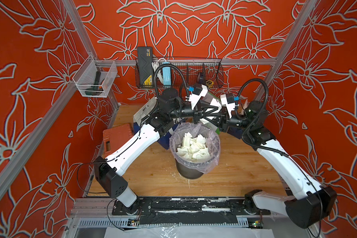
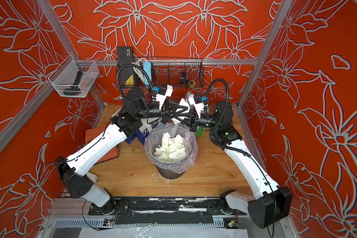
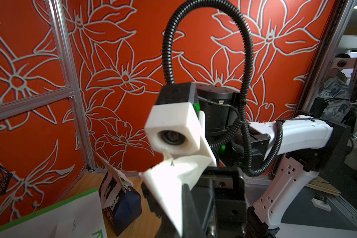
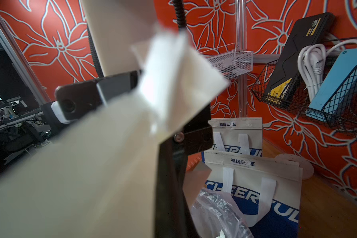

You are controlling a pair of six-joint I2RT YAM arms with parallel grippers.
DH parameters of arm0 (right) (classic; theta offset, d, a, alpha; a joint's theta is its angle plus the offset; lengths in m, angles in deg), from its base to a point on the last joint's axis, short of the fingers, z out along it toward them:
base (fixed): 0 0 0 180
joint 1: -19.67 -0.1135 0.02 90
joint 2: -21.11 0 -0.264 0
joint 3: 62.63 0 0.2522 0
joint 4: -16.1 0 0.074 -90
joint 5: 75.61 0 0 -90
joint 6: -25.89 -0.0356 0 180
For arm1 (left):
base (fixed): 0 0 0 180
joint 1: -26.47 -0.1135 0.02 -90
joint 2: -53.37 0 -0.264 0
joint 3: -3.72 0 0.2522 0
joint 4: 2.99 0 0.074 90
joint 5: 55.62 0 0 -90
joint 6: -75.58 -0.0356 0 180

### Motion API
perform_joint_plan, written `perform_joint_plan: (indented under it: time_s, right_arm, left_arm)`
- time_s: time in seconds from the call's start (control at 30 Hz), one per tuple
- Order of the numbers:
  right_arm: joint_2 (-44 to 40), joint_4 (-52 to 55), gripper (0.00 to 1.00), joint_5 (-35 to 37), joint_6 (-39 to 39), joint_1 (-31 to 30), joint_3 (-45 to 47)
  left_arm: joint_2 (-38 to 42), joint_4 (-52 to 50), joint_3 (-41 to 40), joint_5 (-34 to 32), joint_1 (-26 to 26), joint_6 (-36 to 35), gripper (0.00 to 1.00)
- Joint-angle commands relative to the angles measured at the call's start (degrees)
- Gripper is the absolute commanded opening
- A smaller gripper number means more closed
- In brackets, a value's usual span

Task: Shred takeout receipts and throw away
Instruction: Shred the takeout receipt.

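Observation:
A white takeout receipt [image 1: 215, 105] [image 2: 182, 103] hangs folded between my two grippers, just behind and above the bin [image 1: 189, 172] [image 2: 169, 172]. The left gripper [image 1: 213, 110] [image 3: 183, 208] is shut on one end of it; in the left wrist view the receipt [image 3: 169, 185] rises from the closed jaws. Facing it, the right gripper [image 1: 202, 115] [image 4: 169, 191] is shut on the same receipt [image 4: 173, 92], which covers much of that view. Several torn white scraps [image 1: 194, 146] [image 2: 171, 148] fill the plastic-lined bin.
White-and-blue lettered bags [image 4: 254, 185] stand behind the bin, and a white-and-green bag [image 3: 50, 214] and a dark blue bag [image 3: 122, 204] to the right rear. An orange toolbox [image 1: 115, 138] lies at the left. A black wire basket [image 1: 179, 72] and a white mesh basket [image 1: 95, 80] hang on the frame.

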Motion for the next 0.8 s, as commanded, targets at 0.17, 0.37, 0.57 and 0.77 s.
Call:
perform_joint_plan:
  time_s: [0.17, 0.37, 0.57, 0.77]
  right_arm:
    - [-9.1, 3.7, 0.0, 16.4, 11.4, -0.1, 1.0]
    - [-11.4, 1.0, 0.0, 19.3, 12.3, -0.1, 1.4]
    - [-12.6, 3.9, 0.0, 18.6, 16.5, 0.0, 0.3]
    - [-11.1, 11.8, 0.0, 16.5, 19.0, 0.0, -1.6]
  left_arm:
    - [3.1, -10.3, 0.6, -5.1, 0.2, -7.6, 0.0]
    - [2.1, -22.2, 3.5, -13.1, 0.6, -15.3, 0.0]
    - [3.0, -25.1, 4.1, -23.3, 0.6, -18.8, 0.0]
    - [5.5, -22.7, 3.0, -12.6, 0.0, -17.3, 0.22]
